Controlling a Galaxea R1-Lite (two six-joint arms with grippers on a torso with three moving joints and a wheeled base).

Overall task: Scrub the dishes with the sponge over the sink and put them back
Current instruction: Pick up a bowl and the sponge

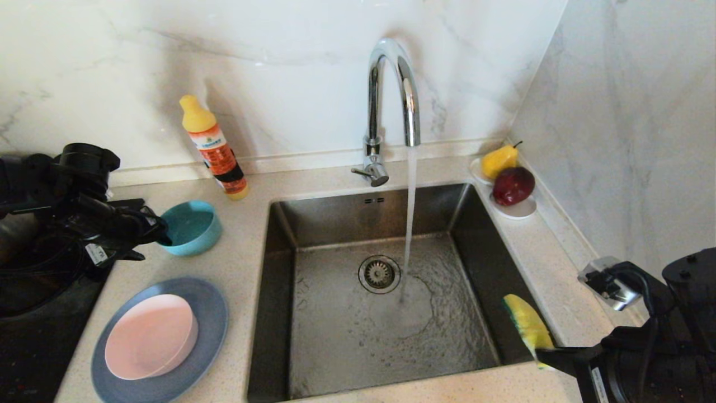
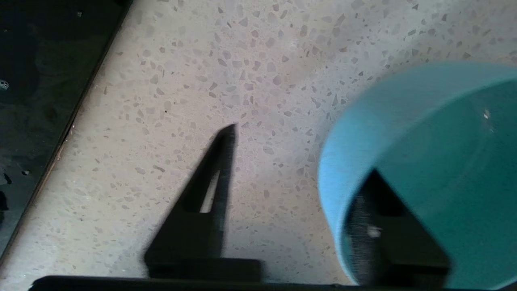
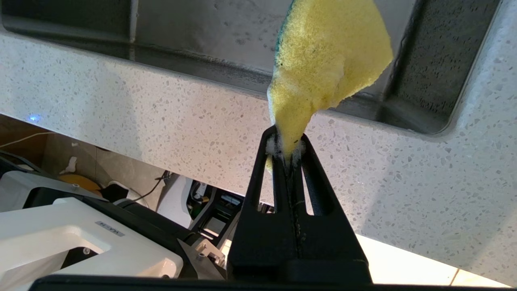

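Observation:
The teal bowl [image 1: 190, 226] [image 2: 424, 141] stands on the counter left of the sink [image 1: 335, 336]. My left gripper [image 1: 159, 232] [image 2: 303, 149] is open astride its near rim: one finger sits inside the bowl, and the other stands outside, well clear of the wall. The pink bowl [image 1: 151, 336] rests in the grey-blue plate [image 1: 212, 313] at the front left. My right gripper [image 1: 545, 354] [image 3: 287, 139] is shut on the yellow sponge [image 1: 528, 324] [image 3: 327, 60], holding it over the sink's front right corner.
Water runs from the chrome faucet [image 1: 391, 84] into the basin beside the drain strainer [image 1: 379, 274]. An orange detergent bottle [image 1: 215, 148] stands behind the teal bowl. A white dish with pear and apple [image 1: 509, 179] sits at the back right. A dark cooktop [image 1: 28, 347] borders the counter's left.

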